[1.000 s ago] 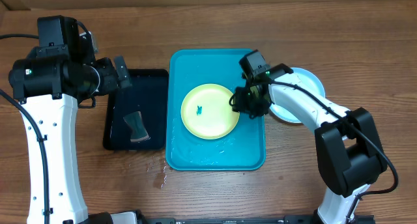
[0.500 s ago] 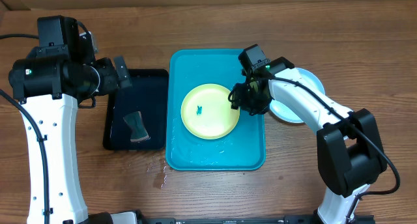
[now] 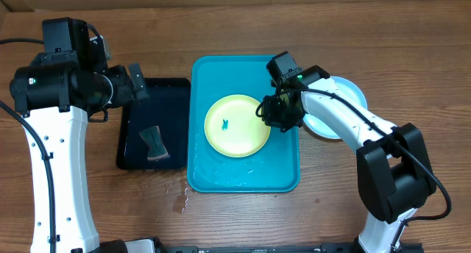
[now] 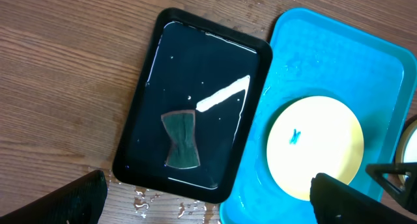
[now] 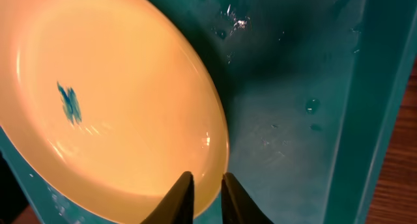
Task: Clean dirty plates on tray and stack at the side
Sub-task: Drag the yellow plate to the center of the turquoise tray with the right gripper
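The yellow plate is seen mid-tray, the right pincer closing over its right rim. Bare wet floor of the turquoise tray is left all around it. The left pincer is held wide apart over the black tray. A light blue plate is set on the counter, just beside the turquoise tray's right edge.

No readable text, labels, brands or numbers on anything in any view. The only mark is a small blue smudge on the round yellow-green plastic plate, which lies in the large turquoise rectangular plastic tray. It is an irregular blot, not a letter or a sign.
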